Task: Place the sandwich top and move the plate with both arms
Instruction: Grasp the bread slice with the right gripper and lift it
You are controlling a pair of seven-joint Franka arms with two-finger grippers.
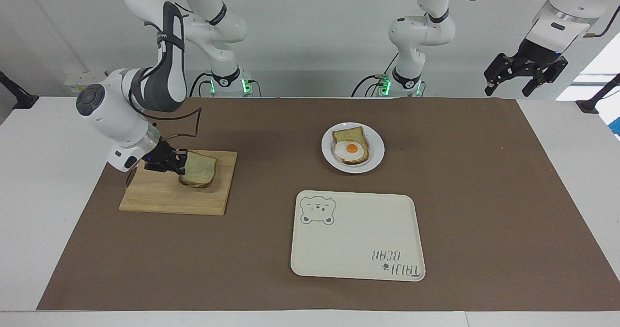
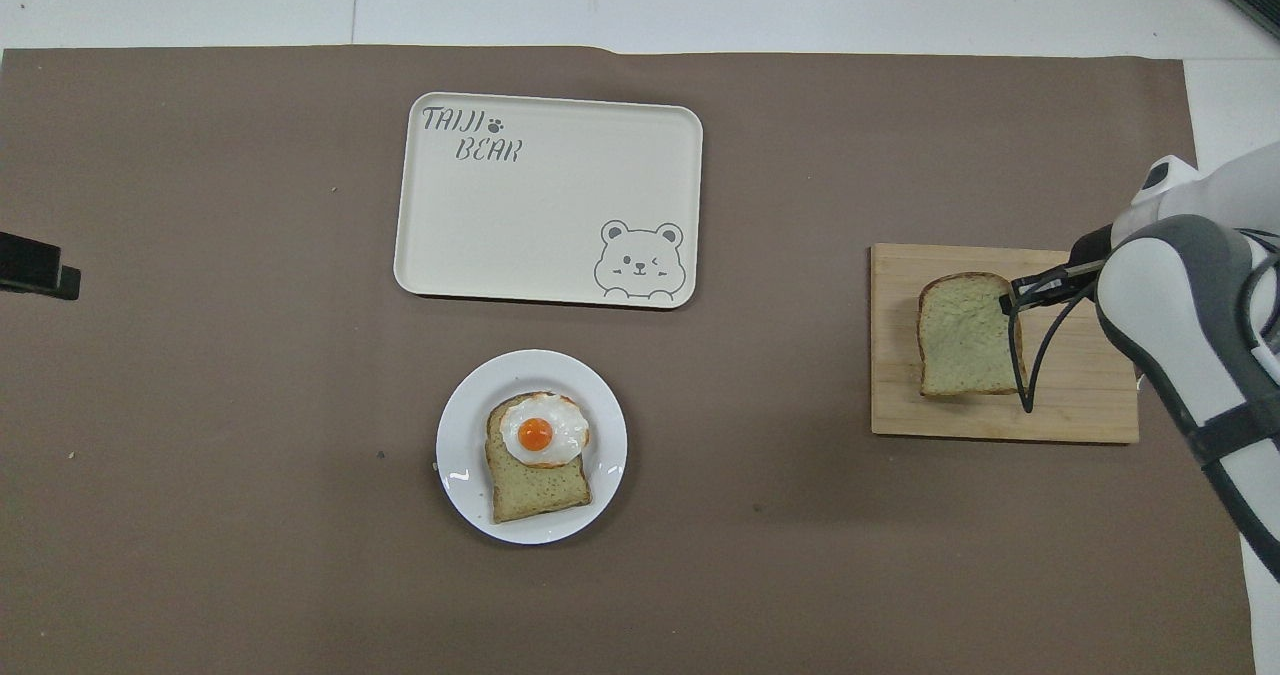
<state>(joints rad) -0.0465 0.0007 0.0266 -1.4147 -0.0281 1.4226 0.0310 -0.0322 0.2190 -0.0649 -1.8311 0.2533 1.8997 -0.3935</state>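
The right gripper [image 1: 180, 164] was clamped on the sandwich top's [image 1: 200, 169] edge, over the cutting board [image 1: 160, 198]; the left gripper [image 1: 525, 72] waited with jaws apart, over the table's corner, well apart from the plate [image 1: 375, 145].

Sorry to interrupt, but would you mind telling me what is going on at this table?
The right claw is shut on the sandwich top and holds it just over the wooden board. The plate carries the slice with a fried egg, still uncovered, with the bear tray beside it, farther from the robots. The left claw waits open, raised at its own end.
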